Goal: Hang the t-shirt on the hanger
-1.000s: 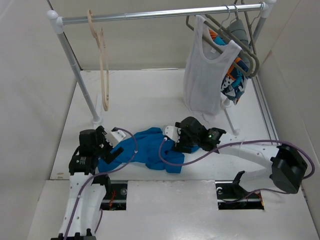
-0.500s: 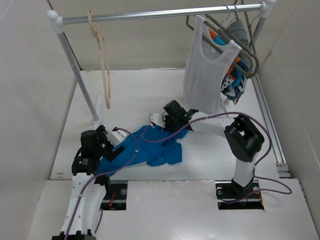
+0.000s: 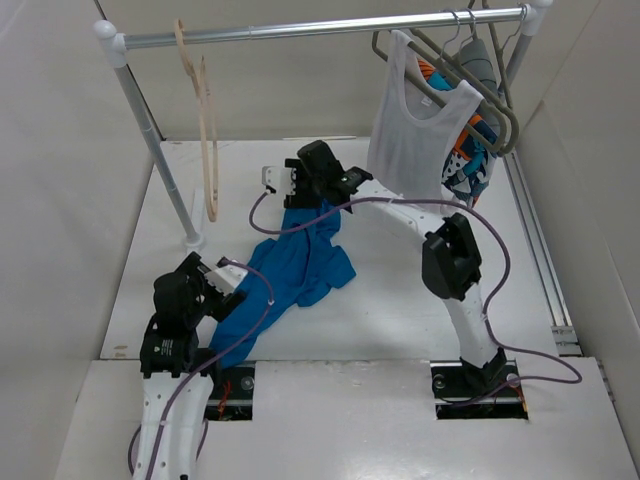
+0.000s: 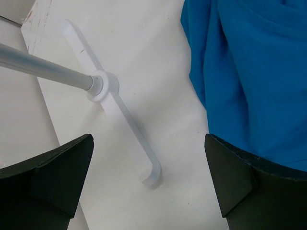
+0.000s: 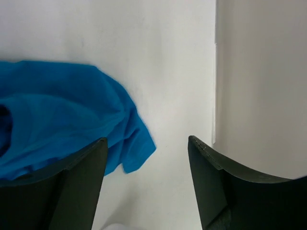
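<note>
The blue t-shirt [image 3: 295,265] lies on the table, stretched out from beside my left arm to under my right gripper. It also shows in the left wrist view [image 4: 249,72] and the right wrist view [image 5: 57,115]. The pale wooden hanger [image 3: 207,140] hangs bare at the left of the rail [image 3: 300,28]. My right gripper [image 3: 286,187] is open over the shirt's far end, with the shirt's edge and table between its fingers [image 5: 147,139]. My left gripper [image 3: 212,288] is open and empty [image 4: 148,139] beside the shirt's left edge, above the rack's foot.
The rack's left pole [image 3: 155,140] and white foot [image 4: 117,105] stand close to my left gripper. A white tank top [image 3: 408,150] on grey hangers [image 3: 480,85], with patterned clothes behind it, hangs at the right of the rail. Walls close in on three sides.
My right arm swung from the middle of the table towards its far edge, and the shirt's far end was drawn out with it. My left gripper barely moved.
</note>
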Controlling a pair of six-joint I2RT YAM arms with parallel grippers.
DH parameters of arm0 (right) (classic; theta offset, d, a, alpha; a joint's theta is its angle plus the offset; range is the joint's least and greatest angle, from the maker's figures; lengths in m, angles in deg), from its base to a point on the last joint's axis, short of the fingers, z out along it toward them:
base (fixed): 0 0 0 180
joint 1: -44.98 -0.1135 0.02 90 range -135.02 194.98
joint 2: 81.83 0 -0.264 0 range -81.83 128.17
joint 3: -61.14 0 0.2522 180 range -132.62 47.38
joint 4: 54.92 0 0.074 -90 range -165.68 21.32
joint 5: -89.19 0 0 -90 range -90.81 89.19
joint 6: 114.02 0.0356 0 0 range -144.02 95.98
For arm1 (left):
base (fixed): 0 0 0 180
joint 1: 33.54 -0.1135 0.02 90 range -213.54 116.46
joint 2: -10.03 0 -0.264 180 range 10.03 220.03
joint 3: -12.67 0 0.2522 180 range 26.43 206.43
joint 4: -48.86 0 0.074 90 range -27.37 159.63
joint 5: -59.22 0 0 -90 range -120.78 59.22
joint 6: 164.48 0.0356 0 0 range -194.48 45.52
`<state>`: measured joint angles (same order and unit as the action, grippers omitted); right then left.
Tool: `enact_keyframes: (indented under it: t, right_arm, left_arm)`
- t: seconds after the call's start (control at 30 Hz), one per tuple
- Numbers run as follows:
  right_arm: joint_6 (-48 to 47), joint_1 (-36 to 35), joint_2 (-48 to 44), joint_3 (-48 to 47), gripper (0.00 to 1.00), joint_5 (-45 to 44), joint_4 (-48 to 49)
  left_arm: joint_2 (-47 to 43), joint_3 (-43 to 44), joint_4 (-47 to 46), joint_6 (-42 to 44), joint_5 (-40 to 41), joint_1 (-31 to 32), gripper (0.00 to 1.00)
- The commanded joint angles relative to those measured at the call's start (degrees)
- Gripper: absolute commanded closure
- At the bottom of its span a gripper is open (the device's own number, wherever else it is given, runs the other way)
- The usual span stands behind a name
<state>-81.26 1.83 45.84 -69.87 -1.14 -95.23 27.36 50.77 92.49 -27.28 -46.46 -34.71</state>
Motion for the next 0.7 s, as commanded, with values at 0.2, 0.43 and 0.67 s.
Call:
enact_keyframes:
  t: [0.2, 0.43, 0.67]
  right_arm:
    - [12.39, -2.19, -22.19, 28.45, 0.12, 8.06, 6.66]
    - [24.61, -9.83, -27.4, 40.17, 0.0, 10.27, 15.9]
    - [32.96, -10.72, -24.5, 38.24, 0.0, 6.06, 14.69]
  left_arm:
    - [-0.01, 0.89, -2.88, -4.3, 2.85, 0.29, 0.0]
    - [1.93, 1.41, -4.91, -6.76, 5.22, 0.29, 0.0]
    - [0.09, 2.47, -2.53, -4.32, 7.32, 0.29, 0.0]
